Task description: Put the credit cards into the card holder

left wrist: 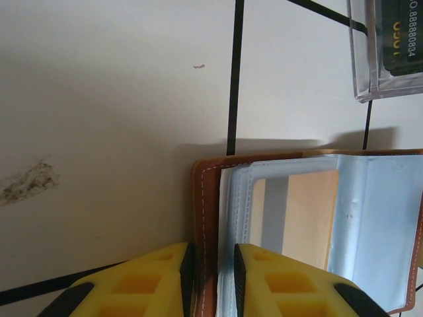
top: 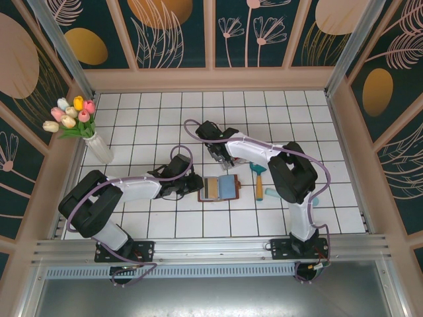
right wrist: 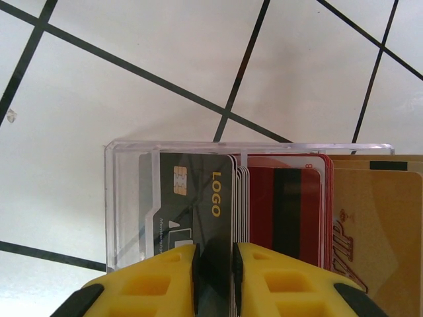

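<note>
The card holder point(top: 220, 189), a brown leather wallet, lies open on the tiles with clear sleeves up. One sleeve holds a tan card with a grey stripe point(left wrist: 301, 218). My left gripper point(left wrist: 211, 254) is part open around the wallet's left leather cover point(left wrist: 205, 198); from above the left gripper point(top: 196, 185) sits at the wallet's left edge. More credit cards stand in a clear plastic box point(right wrist: 125, 198): a grey card marked LOGO point(right wrist: 198, 198), red cards point(right wrist: 291, 205) and tan cards point(right wrist: 383, 224). My right gripper point(right wrist: 215, 254) is closing on the grey card; from above the right gripper point(top: 221, 160) hangs just behind the wallet.
The clear box's corner point(left wrist: 363, 66) stands just beyond the wallet. An orange and teal tool point(top: 258, 175) and a teal piece point(top: 269, 193) lie right of the wallet. A white vase of tulips point(top: 99, 146) stands at the far left. Wooden walls ring the tiled table.
</note>
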`<move>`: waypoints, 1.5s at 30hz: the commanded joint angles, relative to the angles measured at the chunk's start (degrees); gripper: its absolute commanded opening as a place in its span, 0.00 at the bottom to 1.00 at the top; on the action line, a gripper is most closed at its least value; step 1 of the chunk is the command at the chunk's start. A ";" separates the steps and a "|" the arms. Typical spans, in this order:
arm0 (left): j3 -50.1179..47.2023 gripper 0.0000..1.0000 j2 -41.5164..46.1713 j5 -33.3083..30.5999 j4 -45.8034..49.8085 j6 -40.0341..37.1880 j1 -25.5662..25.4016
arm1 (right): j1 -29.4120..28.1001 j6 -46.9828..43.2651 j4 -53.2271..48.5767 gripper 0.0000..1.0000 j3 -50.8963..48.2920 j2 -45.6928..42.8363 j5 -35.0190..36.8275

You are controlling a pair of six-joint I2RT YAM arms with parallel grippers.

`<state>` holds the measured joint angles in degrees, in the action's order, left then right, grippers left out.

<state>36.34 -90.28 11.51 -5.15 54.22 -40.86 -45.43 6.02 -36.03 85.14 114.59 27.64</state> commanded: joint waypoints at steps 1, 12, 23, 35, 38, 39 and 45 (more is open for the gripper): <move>1.37 0.26 -0.18 -0.35 1.81 -0.96 -0.18 | 0.53 -0.75 -1.76 0.21 0.41 -2.78 2.63; 1.41 0.26 0.43 -0.79 2.59 -0.91 -0.18 | 0.85 -0.45 -2.29 0.16 0.02 -4.71 2.23; 2.40 0.30 3.45 -2.86 4.76 -0.67 -0.14 | 2.02 2.70 -0.77 0.04 -1.52 -12.18 -7.64; 2.52 0.64 13.26 5.02 -8.20 5.76 4.09 | 18.76 25.63 30.11 0.00 -26.01 -36.97 -60.18; 1.93 0.69 11.97 11.53 -21.22 11.21 4.51 | 21.23 32.40 38.62 0.00 -31.62 -39.83 -68.47; 2.02 0.70 11.02 13.23 -25.19 13.05 4.49 | 21.54 33.80 40.15 0.00 -32.88 -40.66 -69.05; 1.93 0.67 6.50 17.86 -41.57 20.58 4.54 | 22.40 39.65 48.84 0.00 -37.68 -41.63 -73.96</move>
<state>38.61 -82.00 24.43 -33.76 69.38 -36.38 -23.59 39.66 3.20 49.12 74.39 -39.22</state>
